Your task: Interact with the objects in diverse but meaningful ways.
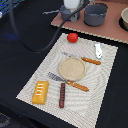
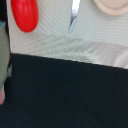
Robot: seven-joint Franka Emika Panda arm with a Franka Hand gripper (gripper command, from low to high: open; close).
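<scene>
Resting near the placemat's [image 1: 100,75] far edge: red toy tomato [image 1: 73,37], apparently light, rigid, smooth; grasp across its widest middle. Gripper state: cannot tell, jaws unseen in either view.

No readable text, label, brand, number or sign anywhere.

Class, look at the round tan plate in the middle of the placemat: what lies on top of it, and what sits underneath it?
Nothing lies on the plate; its face is bare. Beneath it is the woven placemat. The fork touches its rim. Whatever the plate covers cannot be seen.
</scene>
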